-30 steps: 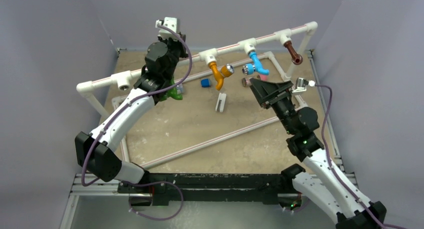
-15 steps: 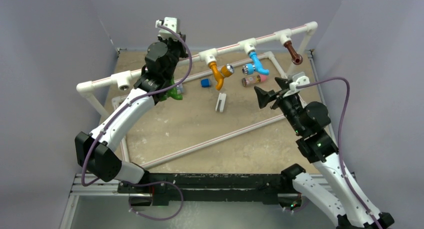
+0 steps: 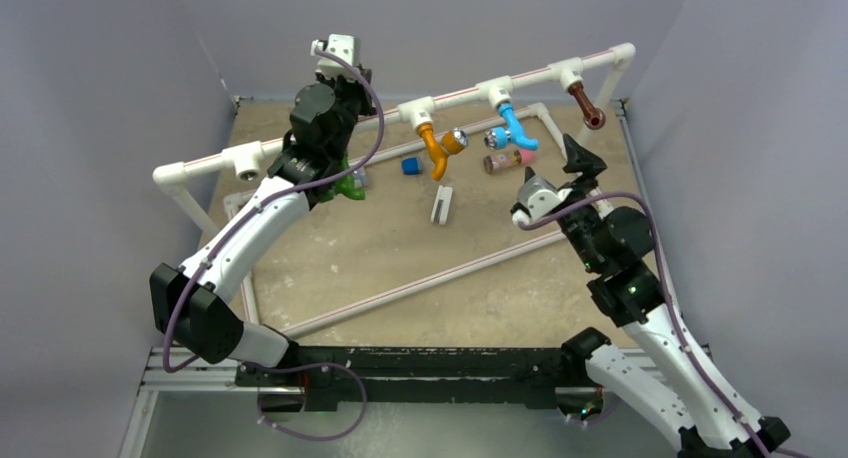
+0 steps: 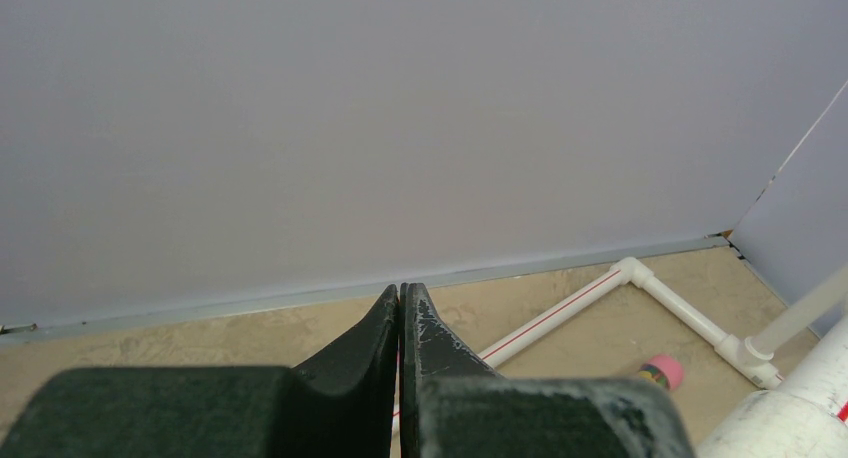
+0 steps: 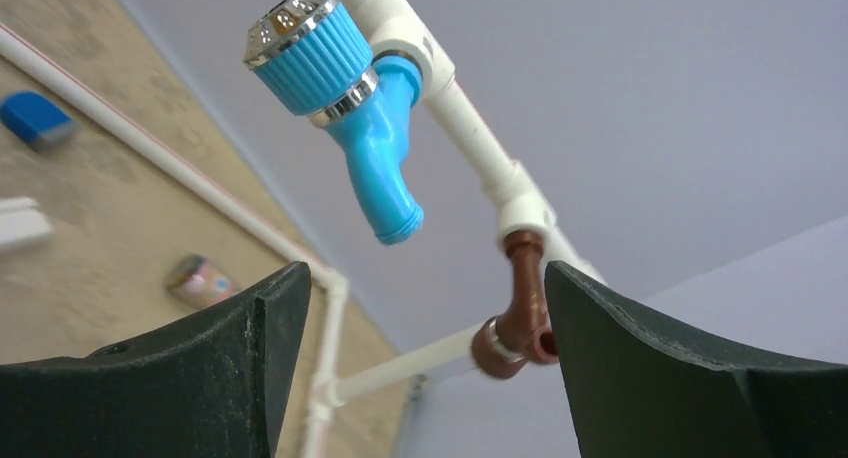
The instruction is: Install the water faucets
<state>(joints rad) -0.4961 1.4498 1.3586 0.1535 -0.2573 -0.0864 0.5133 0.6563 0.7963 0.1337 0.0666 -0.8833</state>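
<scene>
A white pipe rail carries four water faucets: green, orange, blue and brown. The green faucet hangs from the rail, partly hidden under my left arm. My left gripper is shut and empty, held high by the rail and facing the back wall; it also shows in the left wrist view. My right gripper is open and empty, pointing level toward the back, just in front of the brown faucet. In the right wrist view the right gripper frames the brown faucet, with the blue faucet above.
An open tee fitting sits at the rail's left end. A blue cube, a white clip and a brown cylinder with a pink cap lie on the floor inside the pipe frame. Grey walls stand close on three sides.
My right gripper has moved a little to the back right and turned in front of the brown faucet. The left arm has not moved.
</scene>
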